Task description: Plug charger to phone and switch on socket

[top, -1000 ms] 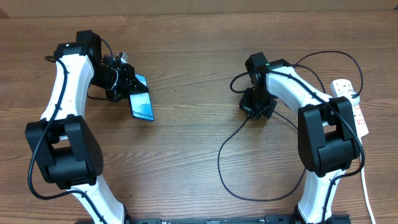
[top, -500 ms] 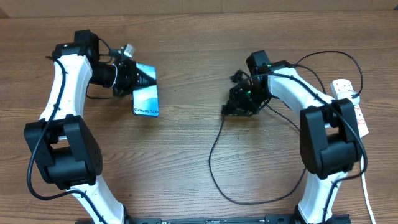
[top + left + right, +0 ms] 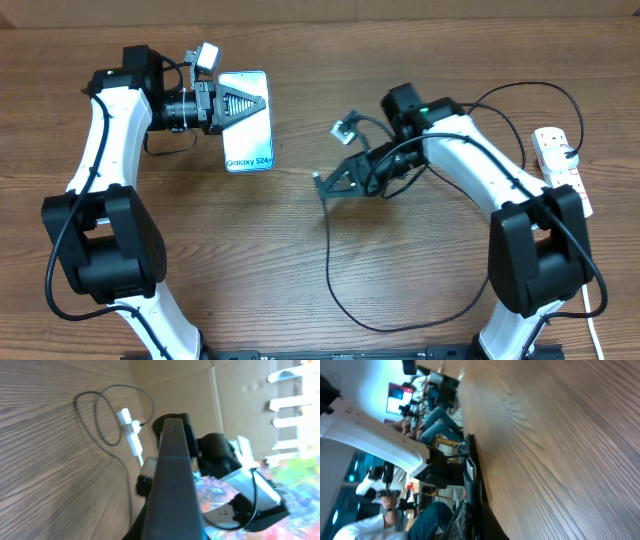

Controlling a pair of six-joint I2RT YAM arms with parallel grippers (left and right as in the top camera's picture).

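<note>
My left gripper [image 3: 238,104] is shut on the phone [image 3: 249,135] and holds it off the table, lit screen up, with the "Galaxy S24" text at its near short edge. In the left wrist view the phone [image 3: 172,470] shows edge-on as a dark bar. My right gripper [image 3: 335,182] is shut on the connector end of the charger [image 3: 329,255], raised and pointing left, a gap to the right of the phone. The black cable hangs from it and loops over the table. The socket [image 3: 566,172], a white strip, lies at the far right and also shows in the left wrist view [image 3: 131,435].
The socket's thick white cord [image 3: 590,310] runs down the right edge. Another loop of black cable [image 3: 520,86] arcs behind the right arm toward the strip. The wood table [image 3: 300,300] lies between the arms.
My left gripper has lifted the phone and swung it right, screen now facing up. My right gripper has lifted the connector end and carried it left, toward the phone, dragging the cable loop along.
</note>
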